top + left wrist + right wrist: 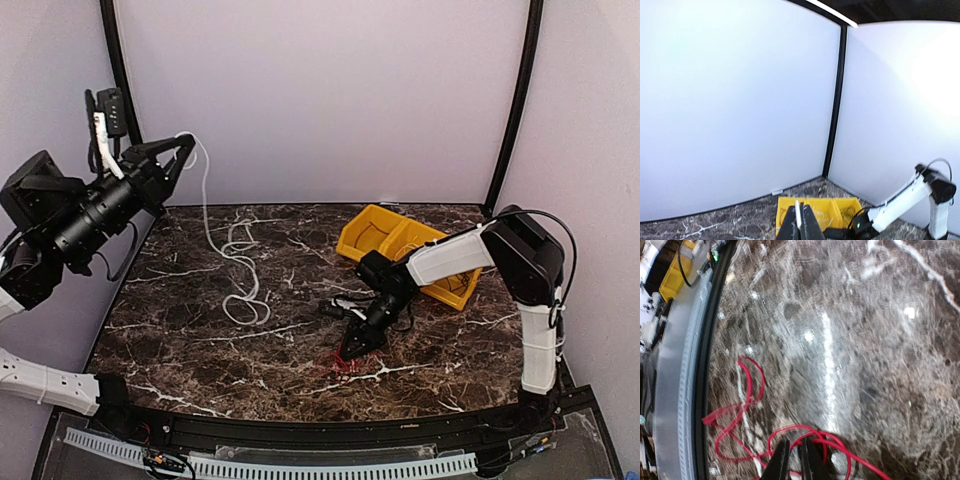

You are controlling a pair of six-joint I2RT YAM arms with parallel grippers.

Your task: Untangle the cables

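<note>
Table (pixel 300 398) edge: right gripper (pixel 351 352) is at red cable (pixel 346 366) (left gripper (pixel 183 141), white cable (pixel 240 268)).

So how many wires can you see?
2. The white wire hangs from the left gripper and loops down onto the table. The red wire lies bunched at the right gripper near the front edge. A black one may be hidden by that arm.
</note>
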